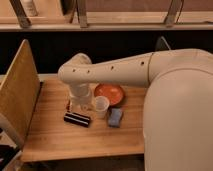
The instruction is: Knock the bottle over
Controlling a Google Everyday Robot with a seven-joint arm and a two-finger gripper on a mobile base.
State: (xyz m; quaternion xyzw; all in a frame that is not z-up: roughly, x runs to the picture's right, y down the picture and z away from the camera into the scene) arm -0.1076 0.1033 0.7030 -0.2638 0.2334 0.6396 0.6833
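The arm [115, 70] reaches left over the counter [60, 137] and bends down; its pincer [80, 101] hangs just beside the bottle [69, 105], and I cannot tell its grip. The white cup [100, 106] stands just to the right.

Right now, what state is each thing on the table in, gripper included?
gripper: well above the table, just left of the cup
bottle: mostly hidden beside the gripper; upright or toppled, cannot tell
cup: upright, mouth up
orange plate: flat, right way up
black block: lying flat
blue pad: lying flat
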